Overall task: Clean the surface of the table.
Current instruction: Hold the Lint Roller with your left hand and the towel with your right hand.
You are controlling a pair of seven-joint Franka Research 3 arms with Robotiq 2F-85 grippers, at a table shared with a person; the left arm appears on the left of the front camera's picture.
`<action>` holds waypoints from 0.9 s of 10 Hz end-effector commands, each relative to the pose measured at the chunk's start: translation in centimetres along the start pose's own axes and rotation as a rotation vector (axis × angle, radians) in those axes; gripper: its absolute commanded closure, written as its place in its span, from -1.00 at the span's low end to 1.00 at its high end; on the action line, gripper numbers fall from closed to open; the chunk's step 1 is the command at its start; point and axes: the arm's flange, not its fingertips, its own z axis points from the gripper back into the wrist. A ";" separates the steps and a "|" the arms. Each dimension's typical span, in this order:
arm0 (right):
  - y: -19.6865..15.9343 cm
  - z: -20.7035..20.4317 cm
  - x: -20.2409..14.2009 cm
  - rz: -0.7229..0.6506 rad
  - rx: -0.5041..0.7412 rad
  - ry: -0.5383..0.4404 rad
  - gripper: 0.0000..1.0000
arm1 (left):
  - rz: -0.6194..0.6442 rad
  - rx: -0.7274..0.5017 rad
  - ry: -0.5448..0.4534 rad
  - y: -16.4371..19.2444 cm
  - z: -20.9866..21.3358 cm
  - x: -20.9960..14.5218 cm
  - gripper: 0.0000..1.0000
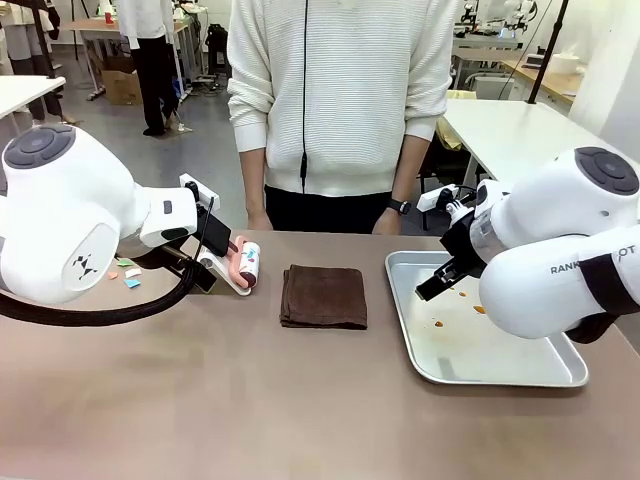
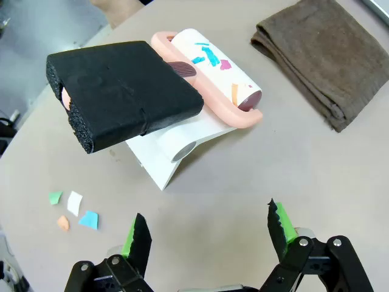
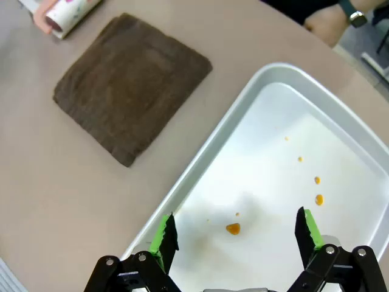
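Black foam handle [image 2: 124, 91] of pink lint roller [image 2: 213, 67]: clamp squarely with spread left gripper [image 2: 209, 231], roll flat over taupe table [image 2: 273, 176]; right gripper [image 3: 236, 234] likewise released.

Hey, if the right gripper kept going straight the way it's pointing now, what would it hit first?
Most likely the metal tray. The open right gripper points down at the tray's floor, about where an orange drop sits. Nothing lies in between, though the wrist view makes depth hard to judge.
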 end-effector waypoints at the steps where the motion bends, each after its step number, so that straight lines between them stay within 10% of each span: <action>1: 0.0 0.0 0.0 -0.001 0.000 0.000 -1.00 | 0.000 0.000 0.000 0.0 0.0 0.0 -1.00; 9: 0.0 0.0 0.0 -0.001 0.000 0.000 -1.00 | 0.000 0.000 0.000 0.0 0.0 0.0 -1.00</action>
